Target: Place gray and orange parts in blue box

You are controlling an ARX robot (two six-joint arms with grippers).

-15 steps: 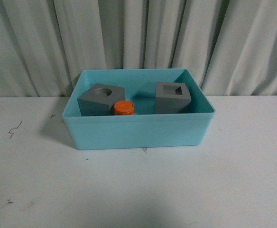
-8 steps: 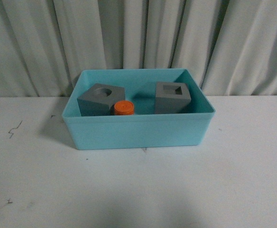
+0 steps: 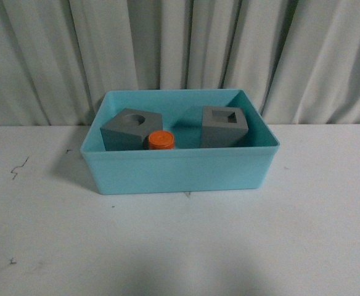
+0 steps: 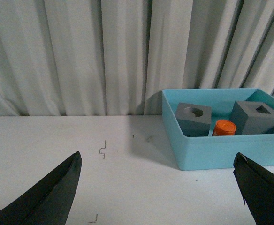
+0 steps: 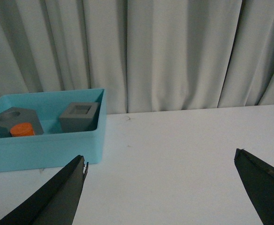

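A: The left end effector (image 4: 158, 187) is spread wide and holds nothing; its two dark fingers (image 4: 48, 197) sit in the lower corners of the left wrist view, above the bare white desk (image 4: 127, 178); the right end effector (image 5: 160, 187) is just as wide and just as empty in its own view.

B: And the parts?

A: All inside the blue box (image 3: 180, 169), which stands on the desk at the centre of the front view, before a pale curtain (image 3: 180, 43); the gray cube with the round recess (image 3: 130, 129) lies tilted at the box's left; the orange cylinder (image 3: 159, 140) is just beside it, close to the near wall; the gray cube with the square recess (image 3: 224, 126) sits apart at the right.

B: Are the arms in the front view?

A: Neither shows there; a few small dark marks (image 3: 18, 168) dot the desk at left.
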